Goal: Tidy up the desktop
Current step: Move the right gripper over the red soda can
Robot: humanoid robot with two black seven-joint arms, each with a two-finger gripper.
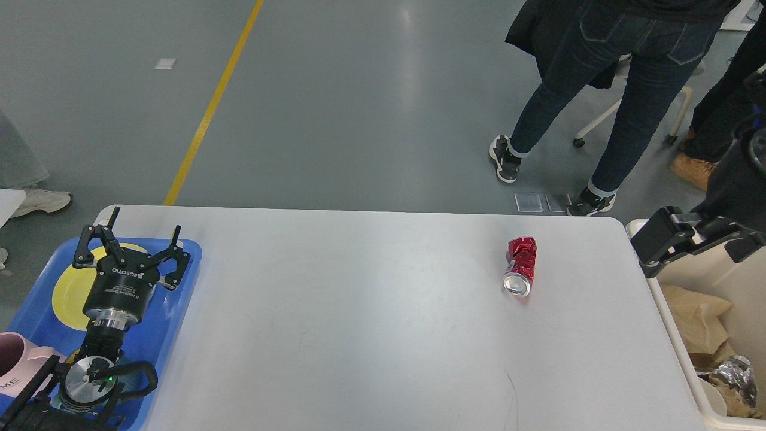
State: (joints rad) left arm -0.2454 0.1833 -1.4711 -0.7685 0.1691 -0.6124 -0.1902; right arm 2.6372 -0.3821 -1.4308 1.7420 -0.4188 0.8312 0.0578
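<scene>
The desktop (359, 323) is a wide white table filling the lower half of the head view. A crushed red can (519, 266) lies on its side at the right of it, open end toward me. My left gripper (145, 220) hangs open and empty over the blue tray (173, 311) at the left end. Over the far-left corner of the cream bin (682, 353), my right gripper (691, 262) comes in from the right edge. Its fingers are spread with nothing between them, and it sits well to the right of the can.
A yellow plate (66, 293) and a pink mug (15, 362) sit in the tray. The bin holds a brown paper bag (694, 317) and crumpled foil (739, 371). People (598, 90) stand beyond the table's far right edge.
</scene>
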